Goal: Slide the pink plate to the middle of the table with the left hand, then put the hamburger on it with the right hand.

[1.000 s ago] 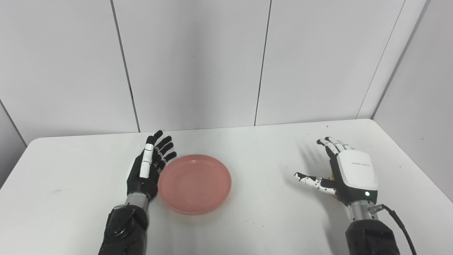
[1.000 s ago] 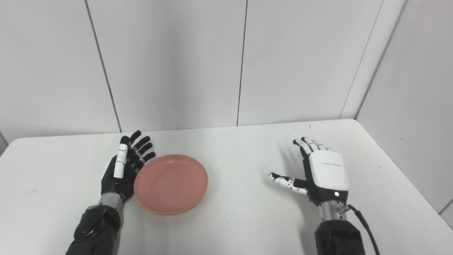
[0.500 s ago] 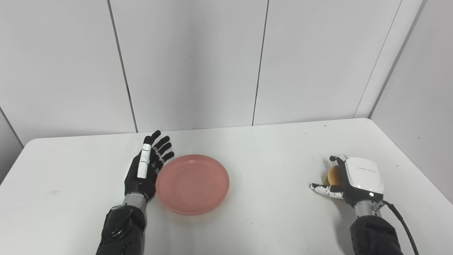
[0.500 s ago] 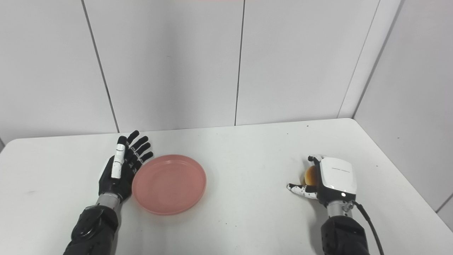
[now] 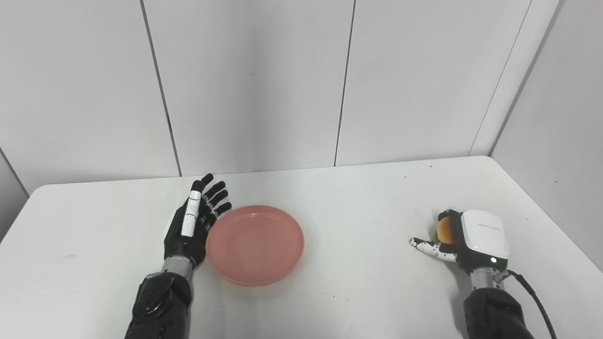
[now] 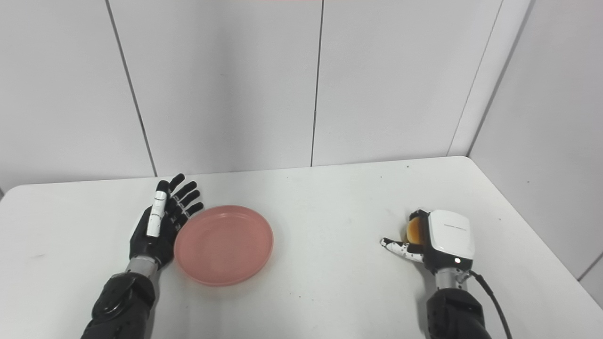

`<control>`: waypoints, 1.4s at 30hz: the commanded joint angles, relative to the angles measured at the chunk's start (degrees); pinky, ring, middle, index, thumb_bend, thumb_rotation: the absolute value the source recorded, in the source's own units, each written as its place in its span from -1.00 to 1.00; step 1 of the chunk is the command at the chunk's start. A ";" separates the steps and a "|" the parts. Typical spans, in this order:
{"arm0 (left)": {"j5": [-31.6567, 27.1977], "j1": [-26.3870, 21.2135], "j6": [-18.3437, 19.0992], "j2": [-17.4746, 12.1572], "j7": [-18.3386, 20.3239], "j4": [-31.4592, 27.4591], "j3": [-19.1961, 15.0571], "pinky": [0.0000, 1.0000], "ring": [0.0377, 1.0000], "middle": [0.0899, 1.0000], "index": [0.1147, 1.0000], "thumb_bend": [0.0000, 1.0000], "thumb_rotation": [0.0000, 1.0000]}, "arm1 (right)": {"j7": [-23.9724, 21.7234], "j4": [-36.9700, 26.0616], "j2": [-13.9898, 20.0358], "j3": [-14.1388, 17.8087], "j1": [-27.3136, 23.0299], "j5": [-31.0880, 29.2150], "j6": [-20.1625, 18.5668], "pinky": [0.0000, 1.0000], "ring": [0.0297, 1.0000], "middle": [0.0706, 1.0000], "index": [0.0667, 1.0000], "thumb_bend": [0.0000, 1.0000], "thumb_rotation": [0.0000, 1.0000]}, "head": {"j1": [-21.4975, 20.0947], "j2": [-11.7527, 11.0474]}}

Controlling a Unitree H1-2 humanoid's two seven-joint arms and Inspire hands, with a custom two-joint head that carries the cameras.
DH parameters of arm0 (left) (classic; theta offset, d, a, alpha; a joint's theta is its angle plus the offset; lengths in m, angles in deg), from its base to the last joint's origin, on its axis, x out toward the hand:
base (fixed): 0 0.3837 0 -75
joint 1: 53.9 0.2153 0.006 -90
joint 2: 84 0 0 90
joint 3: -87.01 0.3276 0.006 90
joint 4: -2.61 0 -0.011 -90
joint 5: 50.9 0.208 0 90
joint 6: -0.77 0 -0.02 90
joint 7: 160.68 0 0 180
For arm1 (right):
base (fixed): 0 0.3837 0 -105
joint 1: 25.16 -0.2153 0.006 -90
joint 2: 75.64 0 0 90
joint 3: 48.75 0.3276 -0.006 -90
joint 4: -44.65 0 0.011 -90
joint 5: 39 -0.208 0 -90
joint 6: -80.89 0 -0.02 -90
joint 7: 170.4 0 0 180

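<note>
The pink plate (image 5: 255,244) lies on the white table (image 5: 358,202), left of the middle. My left hand (image 5: 192,226) is open, fingers straight and pointing away, standing on edge against the plate's left rim. My right hand (image 5: 476,235) is at the right side of the table. Its fingers are curled round the hamburger (image 5: 444,230), of which only a bit of brown bun shows. The thumb sticks out to the left, low over the table. The hamburger's underside is hidden by the hand.
White wall panels close off the back and the right side of the table. A black cable (image 5: 532,294) runs from my right wrist toward the table's near right edge.
My right hand has come down and toward me over the hamburger, and its fingers have curled round it. The left hand and the plate have stayed put; the camera has shifted slightly.
</note>
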 commanded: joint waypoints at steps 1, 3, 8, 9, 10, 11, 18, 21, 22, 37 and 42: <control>-0.17 0.77 2.78 -0.02 -0.77 1.28 -0.14 0.55 0.69 0.63 0.69 0.62 0.51 | 0.77 -1.01 0.97 0.51 -1.39 -2.99 2.71 -0.59 -0.53 -0.44 -0.33 0.42 0.06 | 0.23 -0.03; -0.22 0.85 2.76 -0.05 -0.61 1.18 -0.12 0.55 0.69 0.63 0.67 0.62 0.51 | 0.68 -1.67 1.05 0.58 -1.24 -5.30 4.03 -0.64 -0.59 -0.51 -0.44 0.39 0.06 | 0.28 -0.05; -0.07 1.32 3.08 -0.05 -0.55 0.37 0.09 0.56 0.70 0.63 0.69 0.62 0.49 | -1.06 -4.87 1.46 0.30 -0.73 -8.15 3.89 -0.63 -0.58 -0.51 -0.44 0.38 0.05 | 0.34 -0.10; -0.03 1.39 3.15 -0.04 -0.59 0.30 0.13 0.56 0.70 0.63 0.70 0.62 0.49 | -1.57 -5.74 1.48 0.32 -0.60 -8.59 3.69 -0.62 -0.57 -0.49 -0.43 0.38 0.01 | 0.34 -0.10; -0.06 1.50 3.13 -0.01 -0.52 0.30 0.14 0.56 0.70 0.63 0.70 0.62 0.49 | -2.16 -6.95 1.51 0.35 -0.40 -9.04 3.65 -0.61 -0.57 -0.49 -0.42 0.38 -0.01 | 0.59 -0.44; -0.11 1.56 3.10 0.01 -0.46 0.29 0.15 0.56 0.70 0.63 0.70 0.60 0.48 | -2.60 -7.79 1.53 0.36 -0.26 -9.35 3.60 -0.61 -0.56 -0.48 -0.42 0.39 -0.04 | 0.59 -0.44; 0.69 1.53 2.23 0.31 -0.50 0.48 0.96 0.56 0.70 0.63 0.69 0.61 0.51 | -5.40 -14.93 1.27 -0.93 -0.25 -8.78 3.47 -0.57 -0.51 -0.42 -0.34 0.40 -0.06 | 4.26 -0.70; 0.72 1.34 1.98 0.78 -0.92 0.96 0.96 0.57 0.69 0.63 0.69 0.62 0.50 | -5.82 -17.96 0.74 -1.62 -0.65 -8.72 4.53 -0.54 -0.47 -0.37 -0.29 0.38 -0.13 | 5.23 -1.17; 0.80 1.27 1.76 0.90 -1.02 1.36 0.97 0.57 0.69 0.63 0.70 0.62 0.49 | -5.42 -18.84 0.56 -1.97 -0.80 -8.72 5.60 -0.52 -0.45 -0.35 -0.26 0.37 -0.18 | 5.33 -1.22; 3.03 1.45 -0.57 3.19 -2.65 3.66 2.50 0.55 0.67 0.59 0.75 0.60 0.57 | -12.46 -26.38 -5.74 -8.05 -6.55 -6.55 5.96 -0.56 -0.48 -0.34 -0.25 0.30 -0.12 | 14.37 -1.65; 3.41 1.35 -1.90 4.82 -4.07 4.65 2.35 0.53 0.64 0.55 0.70 0.56 0.50 | -14.70 -25.19 -8.47 -10.98 -9.25 -4.29 5.13 -0.59 -0.51 -0.37 -0.27 0.32 -0.17 | 18.83 -1.30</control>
